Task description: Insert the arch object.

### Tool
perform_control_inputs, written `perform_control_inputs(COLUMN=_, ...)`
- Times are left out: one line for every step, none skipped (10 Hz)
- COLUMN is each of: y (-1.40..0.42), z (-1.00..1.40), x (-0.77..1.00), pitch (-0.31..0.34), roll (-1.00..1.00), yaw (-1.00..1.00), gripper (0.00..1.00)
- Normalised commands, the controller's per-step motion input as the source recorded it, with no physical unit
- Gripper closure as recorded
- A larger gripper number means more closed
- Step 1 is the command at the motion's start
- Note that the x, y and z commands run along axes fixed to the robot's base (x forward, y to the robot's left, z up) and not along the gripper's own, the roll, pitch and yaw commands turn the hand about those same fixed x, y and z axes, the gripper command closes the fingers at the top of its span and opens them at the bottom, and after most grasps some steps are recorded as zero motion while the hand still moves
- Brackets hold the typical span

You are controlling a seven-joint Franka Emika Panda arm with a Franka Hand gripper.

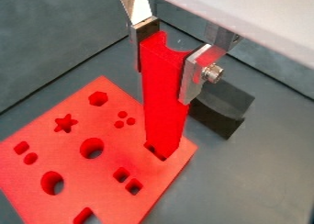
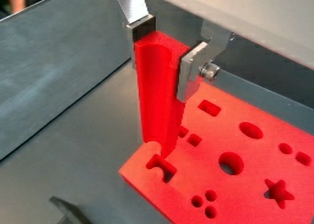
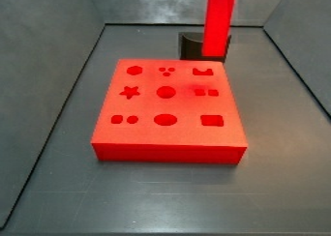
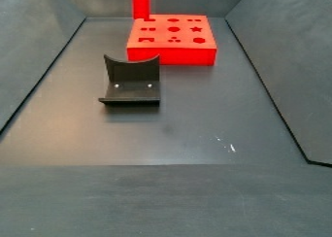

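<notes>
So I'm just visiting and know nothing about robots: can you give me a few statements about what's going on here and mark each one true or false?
1. The gripper holds the arch object upright. True.
2. The bar's lower end is at the red board. True, at a hole near the board's edge in both wrist views.
3. The bar lies flat on the floor. False: it stands vertical between the fingers.
4. The board has only round holes. False: a star and squares show too.
5. The dark grey block sits on the board. False: it rests on the floor, apart.
</notes>
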Motion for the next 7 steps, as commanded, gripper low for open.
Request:
perform_control_inputs(y=0.24, z=-0.22, x=0.20, pitch=-0.049, roll=-0.03, yaw=0.41, gripper=1.00)
perform_control_inputs(y=0.28, z=-0.35, x=0.18, pitch=-0.026, roll=-0.16, yaw=0.39, gripper=1.00)
perform_control_inputs(y=0.32, z=-0.38, x=0.14, pitch=-0.074, roll=-0.33, yaw=0.41, gripper=1.00)
perform_control_inputs(y=0.17, z=-0.14, x=0.07, pitch=-0.123, roll=-0.30, yaw=0.47, gripper=1.00)
perform_control_inputs(y=0.00, z=0.00, x=0.00, pitch=-0.103, roll=-0.09, yaw=0.43, gripper=1.00)
perform_control_inputs(y=-0.01, z=0.00, x=-0.01, pitch=-0.047, roll=0.00, yaw=0.14, gripper=1.00)
perform_control_inputs(y=-0.04, z=-0.11, x=0.00, pitch=-0.034, roll=0.05, yaw=0.00, gripper=1.00)
